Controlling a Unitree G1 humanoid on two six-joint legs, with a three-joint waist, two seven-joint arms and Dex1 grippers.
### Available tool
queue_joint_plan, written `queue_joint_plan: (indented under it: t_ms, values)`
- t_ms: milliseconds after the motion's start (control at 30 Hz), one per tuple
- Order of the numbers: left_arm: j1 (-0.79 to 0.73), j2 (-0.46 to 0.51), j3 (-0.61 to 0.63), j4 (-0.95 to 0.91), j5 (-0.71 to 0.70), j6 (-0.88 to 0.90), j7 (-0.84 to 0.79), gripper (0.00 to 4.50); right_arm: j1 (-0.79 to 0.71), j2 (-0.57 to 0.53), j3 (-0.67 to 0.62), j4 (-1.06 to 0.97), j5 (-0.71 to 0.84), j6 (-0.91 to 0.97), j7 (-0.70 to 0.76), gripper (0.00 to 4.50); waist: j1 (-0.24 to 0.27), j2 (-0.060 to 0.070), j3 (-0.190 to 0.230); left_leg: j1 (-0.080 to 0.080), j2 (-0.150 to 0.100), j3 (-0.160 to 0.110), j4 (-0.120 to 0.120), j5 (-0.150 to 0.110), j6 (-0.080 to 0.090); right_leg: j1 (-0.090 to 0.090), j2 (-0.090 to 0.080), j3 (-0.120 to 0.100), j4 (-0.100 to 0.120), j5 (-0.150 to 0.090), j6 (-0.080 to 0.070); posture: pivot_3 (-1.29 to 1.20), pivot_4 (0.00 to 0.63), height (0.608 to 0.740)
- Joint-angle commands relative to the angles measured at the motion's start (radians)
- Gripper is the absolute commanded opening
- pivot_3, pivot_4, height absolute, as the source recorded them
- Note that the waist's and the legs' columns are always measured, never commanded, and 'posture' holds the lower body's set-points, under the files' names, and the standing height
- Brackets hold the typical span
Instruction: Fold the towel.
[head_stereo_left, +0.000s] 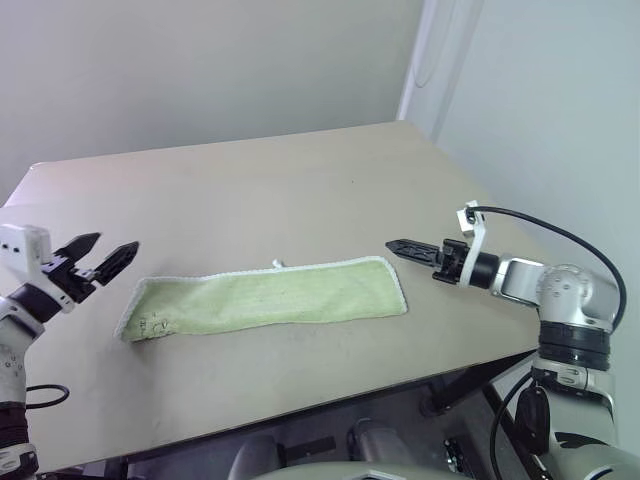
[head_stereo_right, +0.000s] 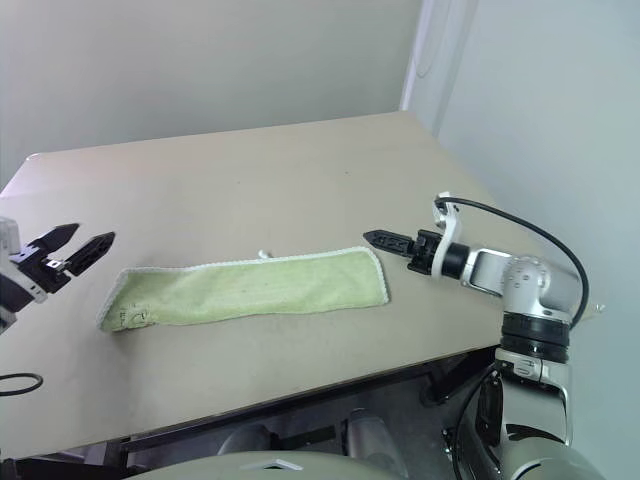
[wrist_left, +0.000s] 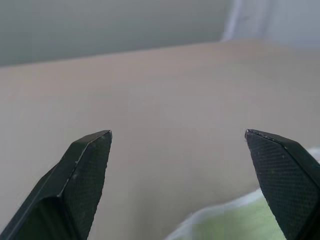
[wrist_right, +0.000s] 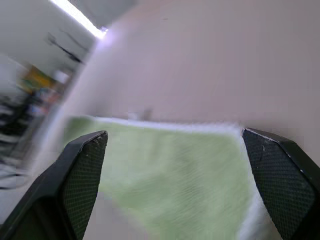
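The towel (head_stereo_left: 265, 298) lies flat on the table as a long, narrow pale-green strip with white edging, and its small white loop tag (head_stereo_left: 277, 264) pokes out along the far edge. My left gripper (head_stereo_left: 112, 246) hovers just above and beyond the strip's left end, open, with nothing between its fingers. My right gripper (head_stereo_left: 395, 245) hangs just off the strip's right end, pointing at it. The right wrist view shows that gripper (wrist_right: 175, 134) open and empty, with the towel (wrist_right: 175, 175) beneath. In the left wrist view a corner of the towel (wrist_left: 235, 222) shows below the left gripper (wrist_left: 177, 134).
The tan table (head_stereo_left: 300, 170) stretches bare behind the towel to a grey wall. Its front edge runs close below the towel, and its right edge slants past my right arm. A black cable (head_stereo_left: 560, 232) loops over the right wrist.
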Motion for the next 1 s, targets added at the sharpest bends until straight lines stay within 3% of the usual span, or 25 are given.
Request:
queue_joint_plan:
  t_ms: [33, 333, 533, 867, 1000]
  values:
    - [-0.013, -0.014, -0.055, -0.148, -0.068, 0.072, -0.03, 4.5, 0.005, 0.056, -0.148, -0.042, 0.103, 0.17, -0.081, 4.49, -0.001, 0.001, 0.0, 0.0, 0.0, 0.0, 0.0, 0.0, 0.0, 0.0, 0.0, 0.0, 0.0, 0.0, 0.0, 0.0, 0.0, 0.74]
    - [0.026, -0.023, -0.236, -0.189, -0.015, 0.045, -0.187, 4.5, 0.258, 0.211, -0.242, -0.142, 0.465, 0.187, -0.425, 4.49, -0.005, 0.002, 0.001, 0.0, 0.002, -0.002, -0.002, 0.0, 0.0, -0.001, 0.006, 0.002, 0.0, -0.002, 0.003, 0.0, 0.0, 0.74]
    - [0.032, 0.012, -0.302, -0.204, 0.012, 0.034, -0.296, 4.5, 0.33, 0.263, -0.281, -0.171, 0.647, 0.179, -0.642, 4.49, -0.009, 0.002, 0.001, 0.001, 0.002, -0.003, -0.001, 0.0, 0.0, -0.002, 0.009, 0.006, 0.0, -0.002, 0.001, 0.0, 0.0, 0.74]
    - [0.069, 0.048, -0.424, -0.245, 0.072, -0.012, -0.425, 4.5, 0.518, 0.11, -0.067, -0.213, 1.091, -0.093, -0.938, 4.49, -0.028, 0.004, 0.001, -0.002, 0.002, -0.002, -0.004, 0.0, 0.0, -0.004, 0.01, 0.011, -0.002, -0.003, 0.0, 0.0, 0.0, 0.74]
    - [0.033, 0.033, -0.45, -0.212, 0.097, -0.033, -0.424, 4.5, 0.548, 0.076, 0.055, -0.246, 1.165, -0.216, -1.012, 4.49, -0.038, 0.004, 0.002, -0.001, 0.002, -0.003, -0.004, 0.0, 0.0, -0.004, 0.013, 0.015, -0.002, -0.003, 0.0, 0.0, 0.0, 0.74]
